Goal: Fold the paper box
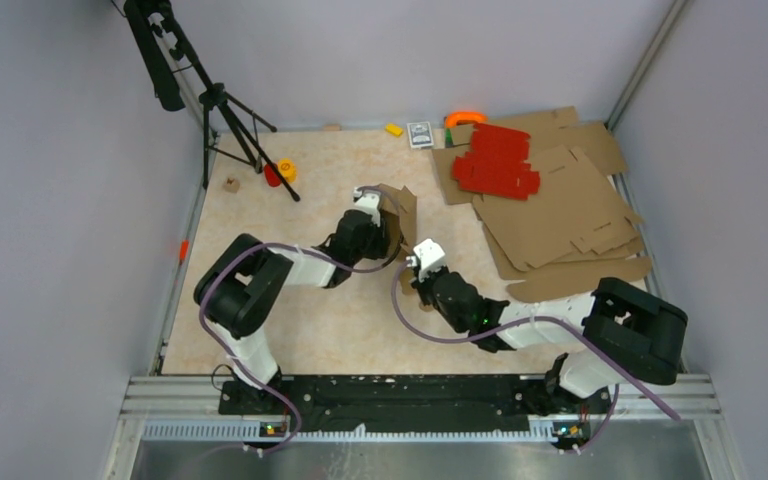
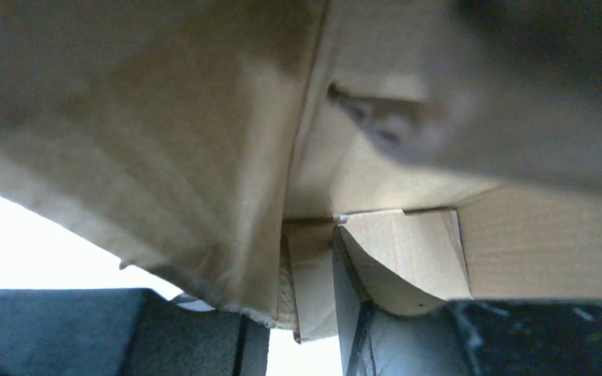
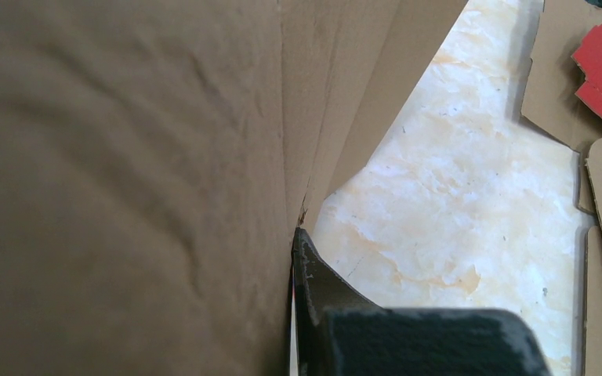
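**a:** where's the paper box (image 1: pixel 401 210) right now?

**b:** mid table (image 1: pixel 340 330), stood up on edge and partly folded, with a gripper on either side. closest to the bases, just near-right of the box, is the right gripper (image 1: pixel 423 252). its jaws are together, and on its wrist cam a box panel lies flat against the one finger (image 3: pixel 317 282) i can see. can't tell if the panel's actually pinched.

**a:** and the left one?

**b:** left gripper (image 1: pixel 366 203) is at the box's left side, closing on it. its wrist cam shows folded flaps filling the gap between the fingers (image 2: pixel 86 333).

**a:** anything else around?

**b:** right of the box and a bit further back there's a pile of flat brown cardboard sheets (image 1: pixel 570 215) with red sheets (image 1: pixel 495 160) on top. far-left of the box is a black tripod (image 1: pixel 215 100), with a small red-and-yellow thing (image 1: pixel 282 171) by its foot. beyond the box, along the far edge, there's a yellow block (image 1: pixel 394 129), a small card pack (image 1: pixel 419 134) and something orange (image 1: pixel 465 117).
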Controlling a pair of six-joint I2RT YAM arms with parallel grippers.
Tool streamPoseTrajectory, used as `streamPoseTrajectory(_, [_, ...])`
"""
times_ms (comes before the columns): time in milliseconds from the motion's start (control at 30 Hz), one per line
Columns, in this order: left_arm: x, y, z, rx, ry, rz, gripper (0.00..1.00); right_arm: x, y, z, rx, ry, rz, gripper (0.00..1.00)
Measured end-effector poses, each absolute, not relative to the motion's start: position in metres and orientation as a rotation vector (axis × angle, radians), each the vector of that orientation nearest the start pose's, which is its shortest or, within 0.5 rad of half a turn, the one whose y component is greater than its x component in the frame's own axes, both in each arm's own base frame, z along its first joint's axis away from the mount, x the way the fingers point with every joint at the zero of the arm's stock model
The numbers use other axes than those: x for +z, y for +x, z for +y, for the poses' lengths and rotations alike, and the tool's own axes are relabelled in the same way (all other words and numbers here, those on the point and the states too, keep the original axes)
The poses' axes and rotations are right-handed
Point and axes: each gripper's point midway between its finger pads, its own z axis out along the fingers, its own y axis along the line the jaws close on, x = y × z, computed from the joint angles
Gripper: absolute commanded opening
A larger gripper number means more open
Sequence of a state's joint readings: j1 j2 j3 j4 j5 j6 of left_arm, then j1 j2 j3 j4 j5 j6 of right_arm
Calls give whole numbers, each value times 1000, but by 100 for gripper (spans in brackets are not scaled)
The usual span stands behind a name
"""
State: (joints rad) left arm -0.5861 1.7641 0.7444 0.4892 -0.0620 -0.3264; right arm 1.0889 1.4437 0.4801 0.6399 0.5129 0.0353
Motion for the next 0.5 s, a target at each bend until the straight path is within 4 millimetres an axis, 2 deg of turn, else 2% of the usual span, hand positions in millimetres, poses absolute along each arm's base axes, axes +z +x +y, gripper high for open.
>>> streamPoseTrajectory(167, [29,380,-246,-406,209,2136,17,97,250,297,299,-618,1754,0])
streamPoseTrajectory(367, [28,382,-245,-333,173,2132,16,97,251,295,301,-597,1760,0])
streamPoseTrajectory(433, [28,381,-246,-304,169,2124,16,98,251,294,298,-589,1762,8])
streamPoseTrajectory(500, [28,380,-247,-264,165,2113,15,98,250,292,295,-580,1772,23])
